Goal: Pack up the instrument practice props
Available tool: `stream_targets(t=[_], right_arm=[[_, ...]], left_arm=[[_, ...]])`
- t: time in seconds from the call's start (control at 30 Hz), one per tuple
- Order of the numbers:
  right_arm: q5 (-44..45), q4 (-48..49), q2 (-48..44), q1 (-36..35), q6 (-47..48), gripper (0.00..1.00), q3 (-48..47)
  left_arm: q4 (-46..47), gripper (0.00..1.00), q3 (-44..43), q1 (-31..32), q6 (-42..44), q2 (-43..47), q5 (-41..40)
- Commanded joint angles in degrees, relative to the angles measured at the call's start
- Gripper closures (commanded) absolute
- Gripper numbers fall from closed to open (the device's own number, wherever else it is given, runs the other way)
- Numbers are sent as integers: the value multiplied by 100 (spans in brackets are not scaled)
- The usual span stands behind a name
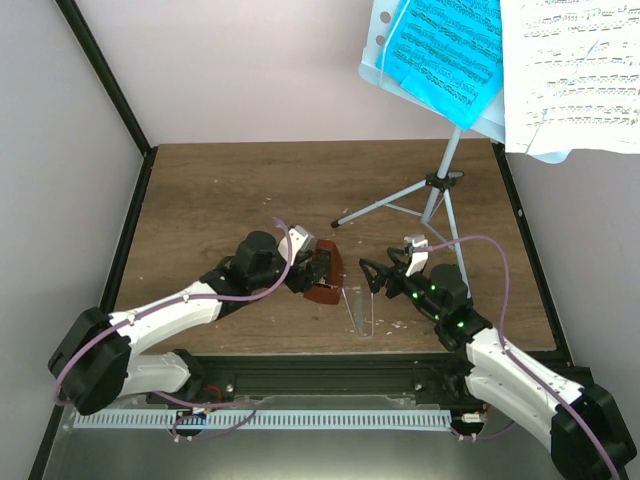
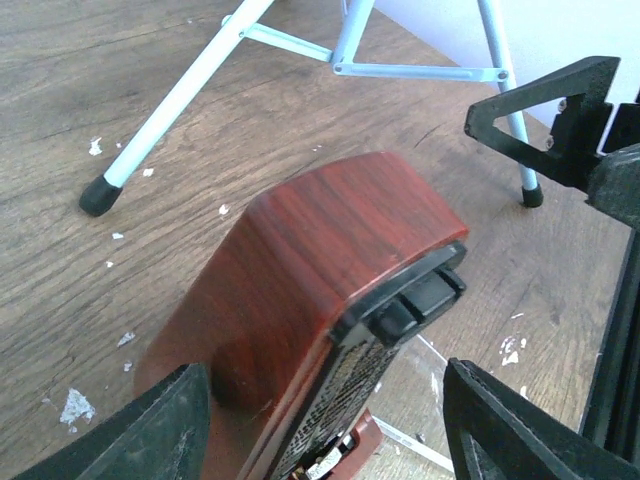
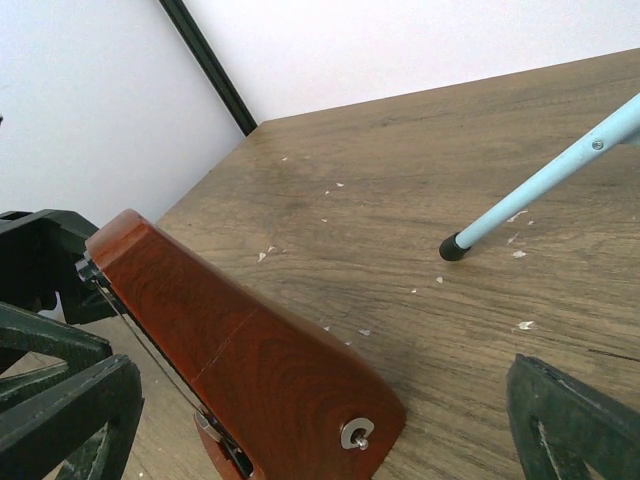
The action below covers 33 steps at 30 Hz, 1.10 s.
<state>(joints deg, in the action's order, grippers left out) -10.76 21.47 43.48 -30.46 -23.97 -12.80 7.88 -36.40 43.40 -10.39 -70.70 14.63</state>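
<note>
The red-brown pyramid metronome (image 1: 323, 288) stands upright on the table near the front middle. My left gripper (image 1: 316, 268) is open and straddles it. In the left wrist view the metronome (image 2: 300, 280) lies between my left gripper's (image 2: 325, 435) fingers, close to the left finger (image 2: 140, 435), with a gap to the right one. My right gripper (image 1: 376, 276) is open and empty just right of the metronome (image 3: 250, 370). The clear cover (image 1: 360, 312) lies flat beside it. The pale blue music stand (image 1: 440, 190) stands at the back right, holding blue (image 1: 440, 45) and white (image 1: 570, 70) sheet-music pages.
The stand's pale blue tripod legs spread over the table at the back right, one black foot (image 3: 453, 248) close ahead of my right gripper (image 3: 320, 430). A black frame post (image 1: 100, 70) runs along the left wall. A black rail (image 1: 320, 375) borders the near table edge.
</note>
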Motion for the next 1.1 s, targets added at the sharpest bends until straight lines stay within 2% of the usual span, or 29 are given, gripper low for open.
stream_targets(t=[0.0,0.47,1.07], right_arm=[[87,165,-7,20,-91,0,71],[147,170,-7,22,-212,0,154],[128,143,-3,22,-323,0,128]], left_arm=[[235,36,-101,20,7,-102,-123],[166,54,-68,33,37,-50,-237],[297,58,358,28,-189,448,-145]])
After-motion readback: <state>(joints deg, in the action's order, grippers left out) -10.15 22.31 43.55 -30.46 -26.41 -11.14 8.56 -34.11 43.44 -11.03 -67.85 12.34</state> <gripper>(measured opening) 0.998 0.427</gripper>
